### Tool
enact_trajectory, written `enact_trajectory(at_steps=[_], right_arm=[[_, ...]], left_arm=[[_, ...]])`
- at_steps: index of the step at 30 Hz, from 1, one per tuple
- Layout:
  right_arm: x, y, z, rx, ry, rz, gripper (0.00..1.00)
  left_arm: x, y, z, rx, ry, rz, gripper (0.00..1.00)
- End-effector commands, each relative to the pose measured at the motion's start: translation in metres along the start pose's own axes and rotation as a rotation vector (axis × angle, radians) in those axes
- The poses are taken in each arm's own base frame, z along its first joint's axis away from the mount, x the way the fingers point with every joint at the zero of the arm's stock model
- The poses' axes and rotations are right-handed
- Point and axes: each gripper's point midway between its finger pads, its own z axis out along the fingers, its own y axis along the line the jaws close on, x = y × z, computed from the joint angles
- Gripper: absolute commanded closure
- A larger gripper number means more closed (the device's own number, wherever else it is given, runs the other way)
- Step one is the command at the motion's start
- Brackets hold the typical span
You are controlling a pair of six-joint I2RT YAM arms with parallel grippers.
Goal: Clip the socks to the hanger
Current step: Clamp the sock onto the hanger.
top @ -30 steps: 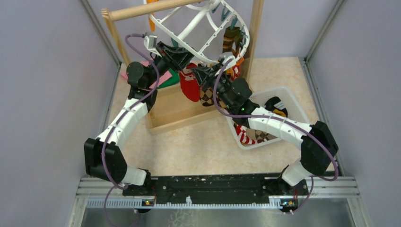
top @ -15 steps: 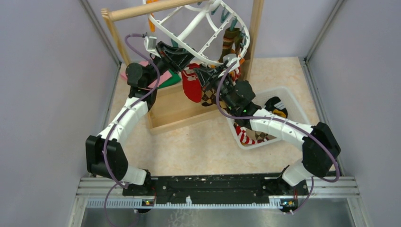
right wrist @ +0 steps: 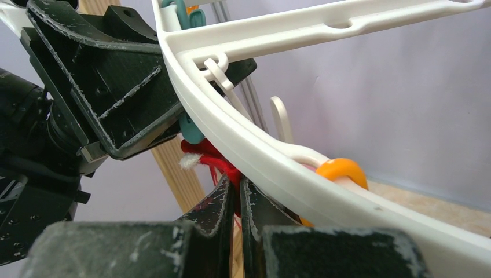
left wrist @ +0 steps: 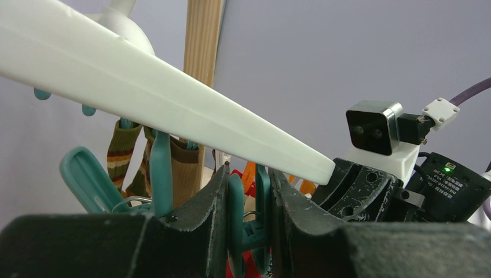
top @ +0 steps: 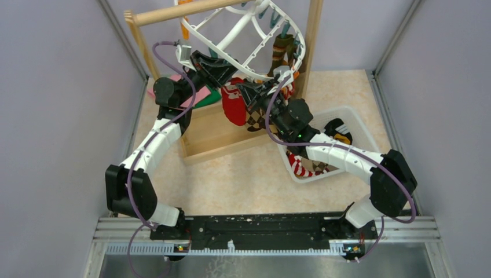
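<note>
Up in the top middle of the frame hangs the white hanger. Under its rim, the left gripper squeezes a teal clip, and the right gripper pinches the red sock tight.

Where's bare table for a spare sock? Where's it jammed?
Bare tabletop between the arm bases and the wooden rack base; also behind the basket. Crowded: under the hanger, where left claw, right claw and red sock meet.
</note>
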Motion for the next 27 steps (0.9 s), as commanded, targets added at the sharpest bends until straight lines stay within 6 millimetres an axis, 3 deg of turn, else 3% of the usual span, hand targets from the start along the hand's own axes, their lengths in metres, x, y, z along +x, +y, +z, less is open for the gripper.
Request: enact_trajectory(at_steps=[1, 17, 27], right_arm=[[-0.047, 0.008, -0.001, -0.030, -0.124, 0.024, 1.00], [-0.053, 0.010, -0.001, -0.037, -0.140, 0.041, 1.00], [-0.060, 0.001, -0.003, 0.007, -0.146, 0.085, 1.00]], left_arm=[[-0.018, -0.018, 0.001, 0.083, -0.044, 0.073, 1.00], [-0.017, -0.020, 0.000, 0.109, -0.043, 0.088, 1.00], [-0.018, -0.031, -0.002, 0.182, -0.041, 0.154, 0.99]])
